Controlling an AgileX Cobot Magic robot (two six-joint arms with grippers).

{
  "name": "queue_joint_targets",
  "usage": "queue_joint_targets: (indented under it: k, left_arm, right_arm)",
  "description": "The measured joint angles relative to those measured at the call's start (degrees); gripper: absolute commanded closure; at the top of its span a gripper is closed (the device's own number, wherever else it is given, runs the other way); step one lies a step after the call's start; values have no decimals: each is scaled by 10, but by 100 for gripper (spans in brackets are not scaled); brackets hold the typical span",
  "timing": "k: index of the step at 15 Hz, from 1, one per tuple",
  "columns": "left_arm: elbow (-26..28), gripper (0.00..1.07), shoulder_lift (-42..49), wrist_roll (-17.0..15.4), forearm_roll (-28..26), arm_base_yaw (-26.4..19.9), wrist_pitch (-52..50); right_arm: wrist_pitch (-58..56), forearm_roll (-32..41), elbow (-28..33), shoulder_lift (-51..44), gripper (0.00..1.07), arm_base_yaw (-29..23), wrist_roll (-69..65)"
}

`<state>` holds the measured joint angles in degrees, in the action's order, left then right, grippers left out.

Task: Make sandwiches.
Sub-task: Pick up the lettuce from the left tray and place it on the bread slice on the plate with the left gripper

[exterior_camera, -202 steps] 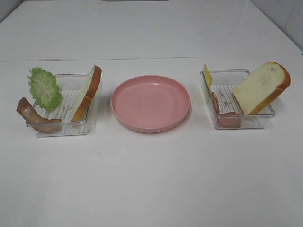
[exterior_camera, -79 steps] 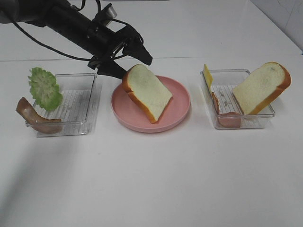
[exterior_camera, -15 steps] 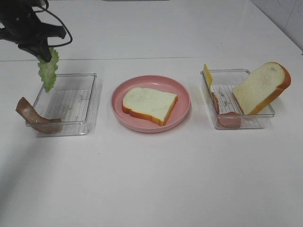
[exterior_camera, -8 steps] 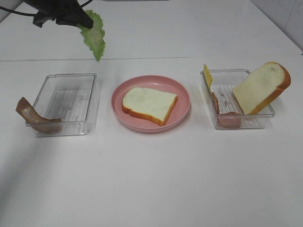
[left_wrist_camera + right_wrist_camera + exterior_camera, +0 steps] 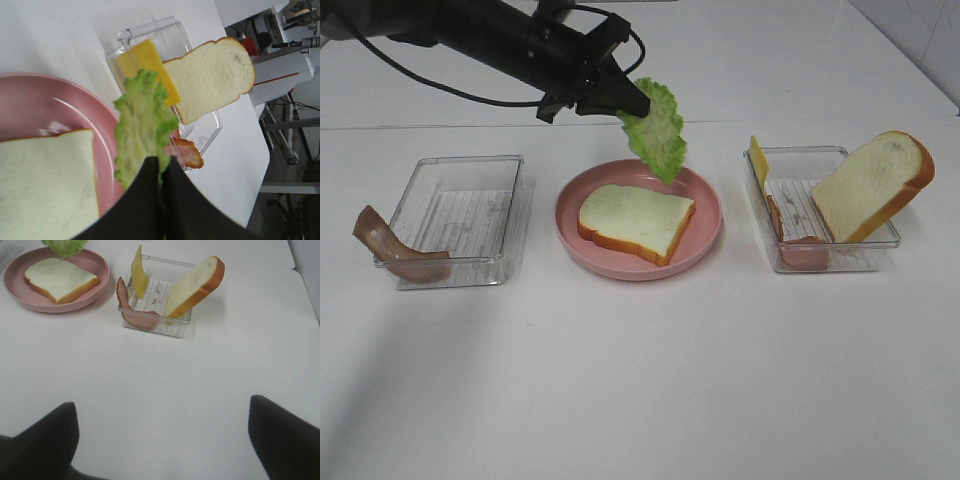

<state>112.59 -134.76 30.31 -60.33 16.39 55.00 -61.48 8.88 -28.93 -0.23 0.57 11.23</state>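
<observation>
My left gripper (image 5: pixel 628 105) is shut on a ruffled green lettuce leaf (image 5: pixel 656 130) and holds it in the air over the far edge of the pink plate (image 5: pixel 705 205). The leaf also shows in the left wrist view (image 5: pixel 142 130). One bread slice (image 5: pixel 634 221) lies flat on the plate. A second bread slice (image 5: pixel 872 184), yellow cheese (image 5: pixel 758 162) and reddish ham (image 5: pixel 803 253) stand in the right clear tray (image 5: pixel 790 160). A brown bacon strip (image 5: pixel 392 250) leans on the left clear tray (image 5: pixel 470 215). My right gripper's fingers (image 5: pixel 40 440) are spread wide and empty, well in front of the right tray.
The white table (image 5: pixel 640 380) runs wide in front of the plate and trays. The left arm (image 5: pixel 470 35) stretches across the back left, above the left tray.
My left gripper has carried the lettuce from above the left tray to the right, and now holds it over the plate's far edge. The bread on the plate has not moved.
</observation>
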Motion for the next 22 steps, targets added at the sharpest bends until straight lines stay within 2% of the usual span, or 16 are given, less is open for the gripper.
queue_joint_targets:
  k: [7,11,15,16,17,18,20,22]
  left_arm:
    - [0,107,-51,8,-5,21,-1]
    - [0,107,-51,10,96,22,-3]
    - [0,107,-51,-37,121,21,-23]
    - [0,102,-51,-41,122,21,-28]
    - [0,92,-51,-43,124,21,-32]
    - [0,79,-51,-45,129,21,-32]
    - [0,46,-51,-46,140,21,-32]
    - [0,30,-51,-46,148,21,-33]
  right_arm:
    - [0,0,0,0,26,0,0]
    - [0,0,0,0,26,0,0]
    - [0,0,0,0,26,0,0]
    - [0,0,0,0,26,0,0]
    - [0,0,0,0,26,0,0]
    - [0,0,0,0,26,0,0]
    - [0,0,0,0,26,0,0]
    - [0,0,0,0,26,0,0]
